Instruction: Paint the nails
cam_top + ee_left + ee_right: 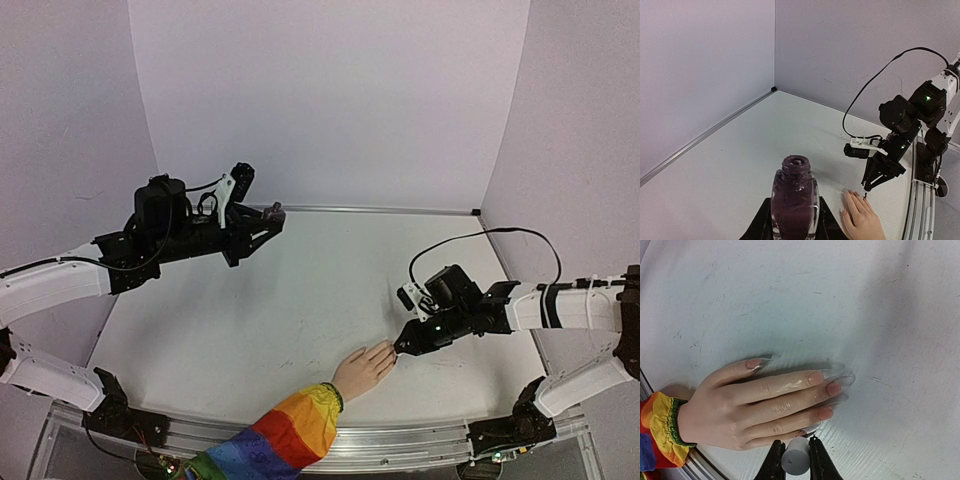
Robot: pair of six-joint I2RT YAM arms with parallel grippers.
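Working the mannequin hand's (740,410) little-finger nail (801,433).
My right gripper (399,349) clamps the brush cap (795,458); I'd stroke lightly, base to tip. Well beyond the hand, my left gripper (262,222) holds the polish bottle (794,200).

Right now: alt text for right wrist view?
A pale mannequin hand lies palm down on the white table, fingers pointing right, nails skin-toned. At the bottom edge the right gripper is shut on a small grey cap beside the little finger; a rainbow sleeve shows lower left.
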